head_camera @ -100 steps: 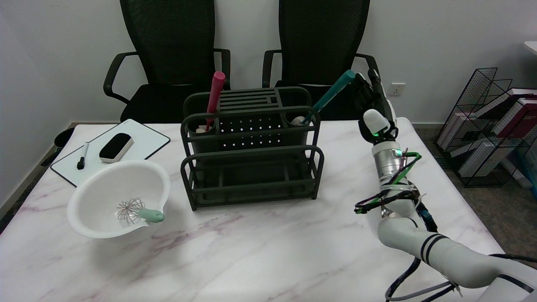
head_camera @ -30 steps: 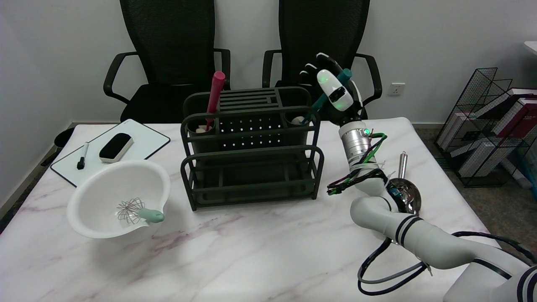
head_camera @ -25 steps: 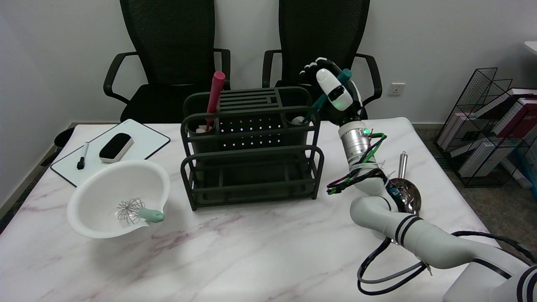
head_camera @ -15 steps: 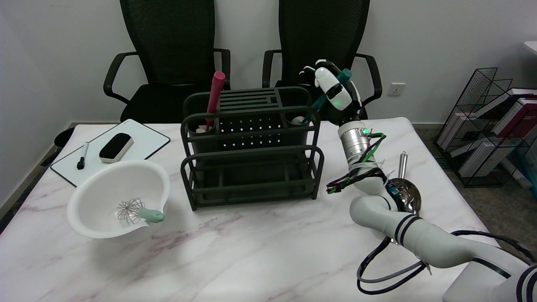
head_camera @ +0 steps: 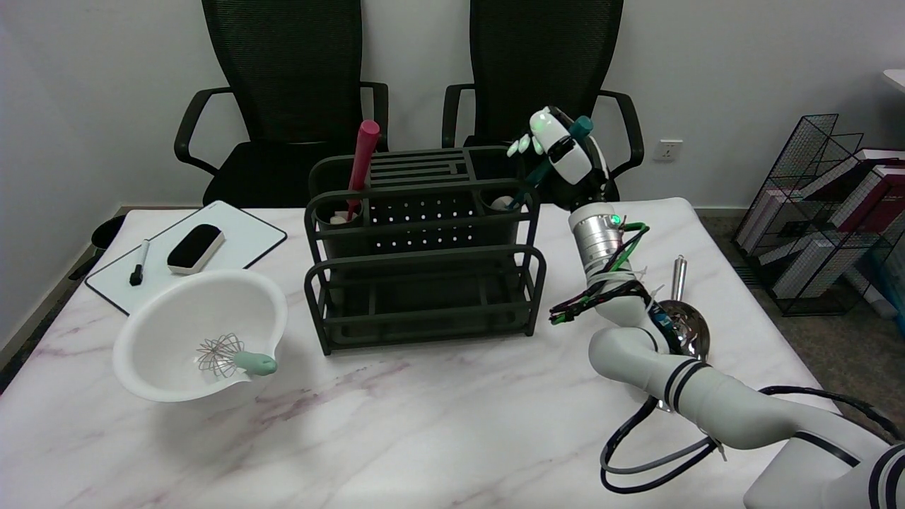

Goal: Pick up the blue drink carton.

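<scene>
The robot hand (head_camera: 558,150) hovers at the teal utensil handle (head_camera: 558,157) in the rack (head_camera: 424,247); its grip cannot be told; fingers curl lower than a second ago

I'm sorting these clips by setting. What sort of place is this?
Probably an office or lab room: two black mesh office chairs behind a marble-look table, and a wire rack of books by the wall.

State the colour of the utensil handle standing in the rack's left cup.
Red, or deep pink: the utensil handle shows best in the head view, the only view given.
</scene>
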You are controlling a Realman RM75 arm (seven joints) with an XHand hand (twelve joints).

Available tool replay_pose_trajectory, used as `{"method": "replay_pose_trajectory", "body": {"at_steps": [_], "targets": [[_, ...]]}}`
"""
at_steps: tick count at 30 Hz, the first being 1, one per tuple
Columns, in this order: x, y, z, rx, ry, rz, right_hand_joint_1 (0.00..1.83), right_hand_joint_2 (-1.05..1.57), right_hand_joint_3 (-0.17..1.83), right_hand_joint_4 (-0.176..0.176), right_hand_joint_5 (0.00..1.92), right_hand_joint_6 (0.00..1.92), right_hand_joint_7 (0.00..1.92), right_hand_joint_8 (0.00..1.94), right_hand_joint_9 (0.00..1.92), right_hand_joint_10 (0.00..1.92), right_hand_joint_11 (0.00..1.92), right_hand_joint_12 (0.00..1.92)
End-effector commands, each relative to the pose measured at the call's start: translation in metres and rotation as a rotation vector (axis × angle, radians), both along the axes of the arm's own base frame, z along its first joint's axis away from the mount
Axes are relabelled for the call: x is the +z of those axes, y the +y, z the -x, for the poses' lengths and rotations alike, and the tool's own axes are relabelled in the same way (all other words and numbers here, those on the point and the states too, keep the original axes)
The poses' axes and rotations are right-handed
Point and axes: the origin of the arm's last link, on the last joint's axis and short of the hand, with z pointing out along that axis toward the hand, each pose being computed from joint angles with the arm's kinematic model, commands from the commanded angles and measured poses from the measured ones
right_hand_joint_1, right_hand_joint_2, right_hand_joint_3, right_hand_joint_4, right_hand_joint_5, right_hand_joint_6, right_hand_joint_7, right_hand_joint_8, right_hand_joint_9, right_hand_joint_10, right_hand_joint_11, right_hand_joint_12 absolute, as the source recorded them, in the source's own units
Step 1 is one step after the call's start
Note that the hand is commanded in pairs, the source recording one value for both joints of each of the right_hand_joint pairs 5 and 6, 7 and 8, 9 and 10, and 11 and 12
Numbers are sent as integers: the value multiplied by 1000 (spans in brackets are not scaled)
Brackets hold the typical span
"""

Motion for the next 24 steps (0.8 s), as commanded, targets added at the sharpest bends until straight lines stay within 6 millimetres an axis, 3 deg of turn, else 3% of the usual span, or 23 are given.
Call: {"method": "replay_pose_trajectory", "body": {"at_steps": [1, 12, 24], "targets": [[0, -1, 0, -4, -4, -1, 1129, 383, 960, 0, 1404, 1404, 1537, 1537, 1353, 1353, 1267, 1267], [0, -1, 0, -5, -1, 0, 1098, 528, 972, 0, 1892, 1892, 1534, 1534, 1368, 1368, 1308, 1308], [-3, -2, 0, -4, -4, -2, 1100, 603, 919, 0, 1920, 1920, 1645, 1645, 1479, 1479, 1356, 1356]]}}
